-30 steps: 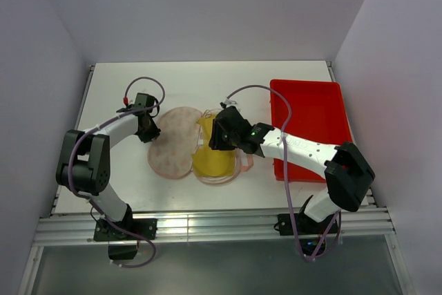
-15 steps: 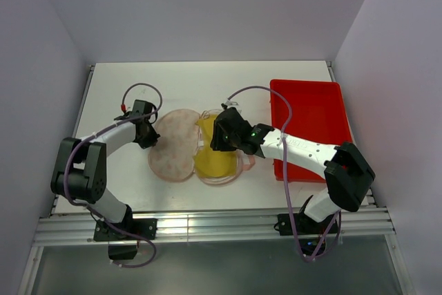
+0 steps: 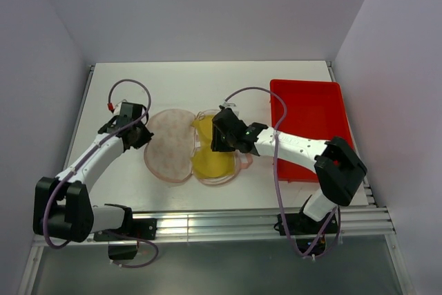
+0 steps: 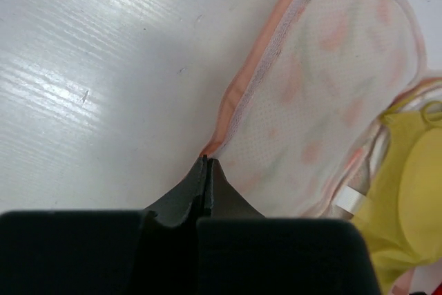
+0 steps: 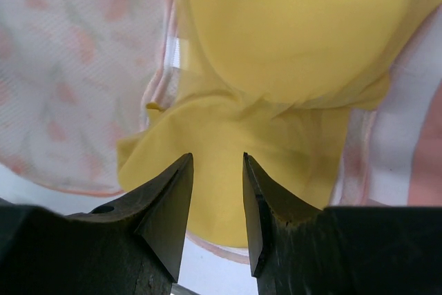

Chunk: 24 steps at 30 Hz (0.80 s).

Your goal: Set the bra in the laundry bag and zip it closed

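Item: mustard-yellow padded bra (image 3: 210,160), lying in the right half of the open pale pink clamshell laundry bag (image 3: 168,146).
Over its folded edge: right gripper (image 5: 217,202), jaws spread.
At the bag's rim: left gripper (image 4: 206,170), jaws pressed together, apparently nipping it.
Handling: tuck all yellow fabric inside the zipper line before folding the lid over.
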Motion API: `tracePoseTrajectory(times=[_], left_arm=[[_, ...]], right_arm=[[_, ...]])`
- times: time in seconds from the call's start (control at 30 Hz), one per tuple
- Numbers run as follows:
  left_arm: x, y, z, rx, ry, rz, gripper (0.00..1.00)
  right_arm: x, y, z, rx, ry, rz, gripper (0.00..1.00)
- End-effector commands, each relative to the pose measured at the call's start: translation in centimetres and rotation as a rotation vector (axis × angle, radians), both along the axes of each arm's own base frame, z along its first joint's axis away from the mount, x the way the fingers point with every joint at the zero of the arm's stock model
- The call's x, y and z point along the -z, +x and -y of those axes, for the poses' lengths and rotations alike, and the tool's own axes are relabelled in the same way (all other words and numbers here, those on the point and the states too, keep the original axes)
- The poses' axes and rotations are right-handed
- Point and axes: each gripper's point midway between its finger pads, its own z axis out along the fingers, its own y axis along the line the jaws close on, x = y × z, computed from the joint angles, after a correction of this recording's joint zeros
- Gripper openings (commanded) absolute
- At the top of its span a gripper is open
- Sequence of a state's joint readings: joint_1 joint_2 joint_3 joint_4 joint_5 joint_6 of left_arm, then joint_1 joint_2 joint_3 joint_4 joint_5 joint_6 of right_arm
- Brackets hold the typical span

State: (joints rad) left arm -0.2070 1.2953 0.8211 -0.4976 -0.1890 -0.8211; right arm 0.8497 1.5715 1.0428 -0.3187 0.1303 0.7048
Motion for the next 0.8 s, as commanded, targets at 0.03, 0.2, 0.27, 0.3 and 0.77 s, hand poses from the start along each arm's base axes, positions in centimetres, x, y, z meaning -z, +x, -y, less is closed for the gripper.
tracePoseTrajectory(times=[0.03, 0.2, 0.27, 0.3, 0.77], left_arm=[[-1.7, -0.9, -1.0, -0.025, 0.016, 0.029, 0.0], [-3.3, -1.1, -1.1, -0.016, 0.005, 0.057, 0.0], [-4.4, -1.0, -1.1, -0.011, 0.002, 0.078, 0.0], [-4.7, -1.0, -1.1, -0.005, 0.0, 0.082, 0.0], [-10.9, 0.5, 1.5, 0.078, -0.116, 0.205, 0.0]], right_arm=[[-1.2, 2.2, -0.1, 0.032, -0.01, 0.048, 0.42], [-1.2, 3.5, 0.4, 0.059, -0.021, 0.053, 0.42], [-1.4, 3.9, 0.4, 0.066, -0.024, 0.055, 0.42], [-1.2, 4.1, 0.4, 0.067, -0.031, 0.054, 0.42], [1.0, 5.4, -0.4, 0.064, -0.089, 0.03, 0.41]])
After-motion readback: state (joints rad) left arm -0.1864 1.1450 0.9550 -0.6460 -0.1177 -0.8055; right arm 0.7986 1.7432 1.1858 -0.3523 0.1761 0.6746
